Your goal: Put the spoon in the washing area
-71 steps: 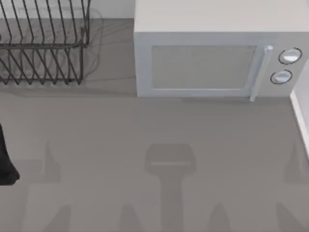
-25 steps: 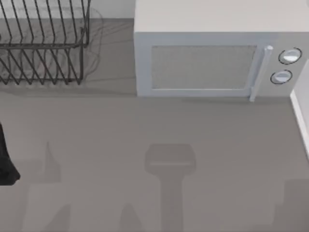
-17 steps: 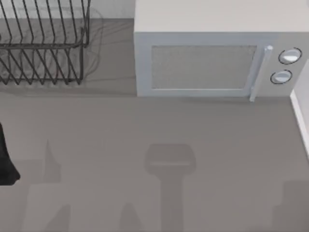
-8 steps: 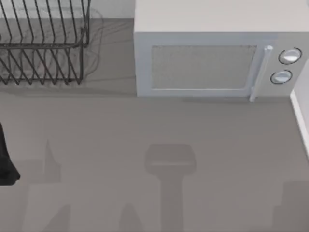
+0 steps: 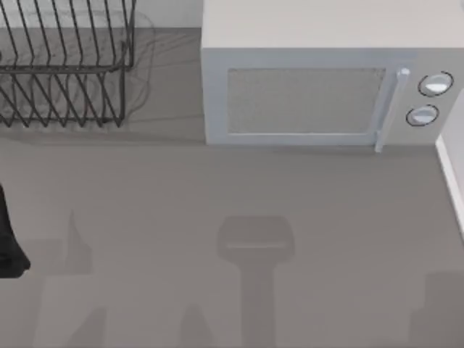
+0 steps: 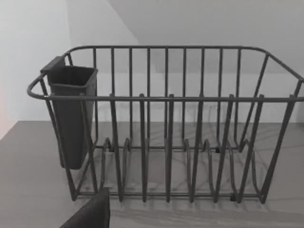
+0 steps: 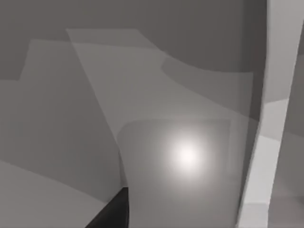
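My left arm [image 5: 10,239] sits at the left edge of the top view, low on the bench [image 5: 217,188]; I cannot tell how its fingers stand. A wire dish rack [image 5: 65,69] occupies the upper left, with a dark cutlery cup [image 6: 71,118] on its side. A microwave [image 5: 319,80] stands upper right, door closed. I cannot locate the spoon.
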### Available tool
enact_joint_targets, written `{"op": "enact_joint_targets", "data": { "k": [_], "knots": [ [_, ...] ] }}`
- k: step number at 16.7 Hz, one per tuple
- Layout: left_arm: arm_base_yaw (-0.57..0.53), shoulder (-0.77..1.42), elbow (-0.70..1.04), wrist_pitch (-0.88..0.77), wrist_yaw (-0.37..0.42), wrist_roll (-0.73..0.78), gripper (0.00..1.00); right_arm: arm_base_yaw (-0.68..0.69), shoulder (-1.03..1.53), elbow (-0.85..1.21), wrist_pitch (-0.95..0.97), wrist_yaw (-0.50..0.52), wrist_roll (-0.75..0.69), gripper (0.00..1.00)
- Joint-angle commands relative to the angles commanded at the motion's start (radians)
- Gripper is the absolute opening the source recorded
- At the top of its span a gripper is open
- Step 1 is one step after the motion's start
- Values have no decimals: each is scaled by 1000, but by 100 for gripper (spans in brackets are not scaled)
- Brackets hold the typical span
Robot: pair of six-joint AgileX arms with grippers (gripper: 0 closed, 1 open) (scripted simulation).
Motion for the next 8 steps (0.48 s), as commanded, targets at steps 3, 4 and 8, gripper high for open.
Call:
{"op": "enact_joint_targets", "data": {
  "k": [3, 4, 8],
  "knots": [
    [0, 0, 0, 0, 0, 0, 100, 0, 0, 0, 0, 0, 0, 0],
    [0, 0, 0, 0, 0, 0, 100, 10, -73, 41, -98, 32, 44, 0],
    [0, 0, 0, 0, 0, 0, 100, 6, -94, 93, -173, 32, 34, 0]
  ]
}}
